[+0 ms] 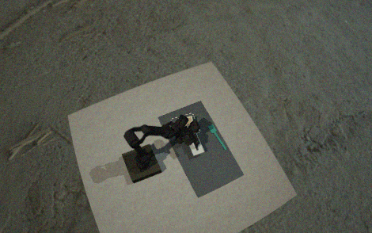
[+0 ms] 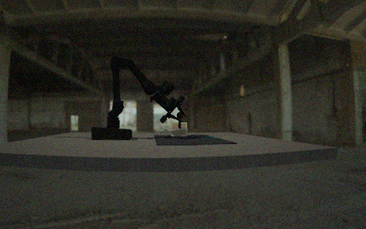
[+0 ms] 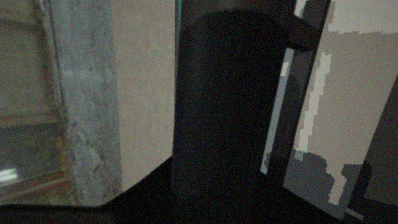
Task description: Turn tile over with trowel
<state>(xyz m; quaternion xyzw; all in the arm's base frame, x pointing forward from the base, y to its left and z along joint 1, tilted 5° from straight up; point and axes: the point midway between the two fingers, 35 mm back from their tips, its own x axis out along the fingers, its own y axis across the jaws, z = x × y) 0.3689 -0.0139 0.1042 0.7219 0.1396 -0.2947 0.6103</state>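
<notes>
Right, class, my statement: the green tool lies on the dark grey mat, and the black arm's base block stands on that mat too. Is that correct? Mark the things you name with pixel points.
Not quite. The base block point(image 1: 154, 168) point(image 2: 97, 134) stands on the pale tabletop point(image 1: 256, 186) point(image 2: 272, 149) point(image 3: 145, 100), beside the mat point(image 1: 217, 174) point(image 2: 198, 141) point(image 3: 312, 175), as the top view shows. The green tool point(image 1: 219, 137) point(image 2: 214, 137) point(image 3: 179, 7) does lie on the mat.
</notes>
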